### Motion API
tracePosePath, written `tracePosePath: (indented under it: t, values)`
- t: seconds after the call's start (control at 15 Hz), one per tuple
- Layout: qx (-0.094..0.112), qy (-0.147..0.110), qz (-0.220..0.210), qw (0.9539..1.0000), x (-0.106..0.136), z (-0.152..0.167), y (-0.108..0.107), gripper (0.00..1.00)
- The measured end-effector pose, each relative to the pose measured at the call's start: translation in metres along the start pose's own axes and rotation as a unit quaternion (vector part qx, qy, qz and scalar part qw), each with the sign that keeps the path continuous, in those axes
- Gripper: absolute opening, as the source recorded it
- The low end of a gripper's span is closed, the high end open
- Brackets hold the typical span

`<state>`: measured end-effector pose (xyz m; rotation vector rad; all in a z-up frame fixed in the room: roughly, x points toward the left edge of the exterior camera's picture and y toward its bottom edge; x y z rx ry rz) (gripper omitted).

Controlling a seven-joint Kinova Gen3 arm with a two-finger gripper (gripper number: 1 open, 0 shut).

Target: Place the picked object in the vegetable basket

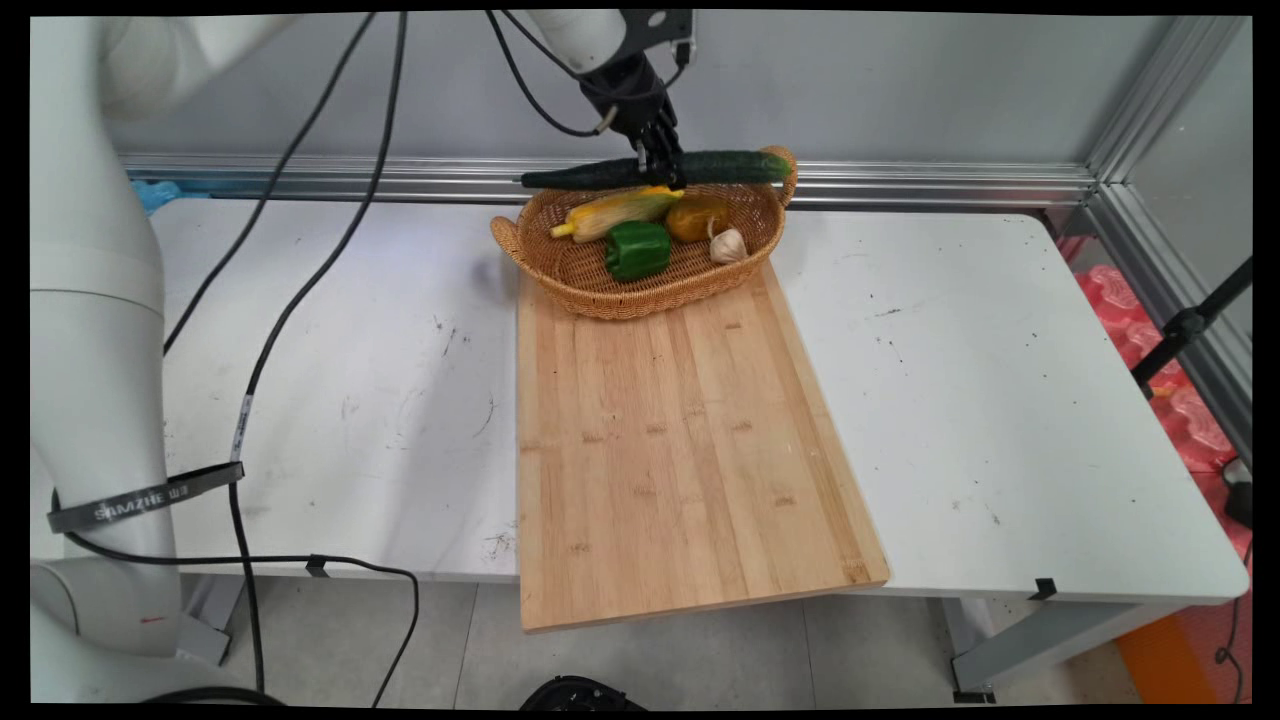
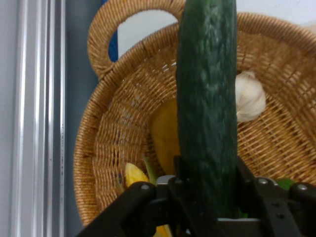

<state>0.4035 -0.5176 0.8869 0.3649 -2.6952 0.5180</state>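
My black gripper is shut on a long dark green cucumber, holding it level just above the far rim of a wicker basket. In the hand view the cucumber runs up the picture between the fingers, with the basket below it. Inside the basket lie a corn cob, a green bell pepper, a yellow-orange fruit and a garlic bulb. The garlic bulb and the yellow fruit also show beside the cucumber.
The basket stands on the far end of a long wooden cutting board, which overhangs the white table's near edge. An aluminium rail runs along the wall behind. Black cables hang on the left.
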Motion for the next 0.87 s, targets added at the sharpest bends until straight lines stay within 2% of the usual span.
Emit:
tracePosePath:
  t: [0.4, 0.47, 0.87]
  values:
    - [-0.009, -0.013, 0.009, 0.9998, -0.005, 0.033, -0.006, 0.00]
    - [-0.010, -0.014, 0.011, 0.9998, -0.005, 0.038, -0.006, 1.00]
    - [-0.015, -0.010, 0.016, 0.9997, -0.007, 0.042, -0.007, 1.00]
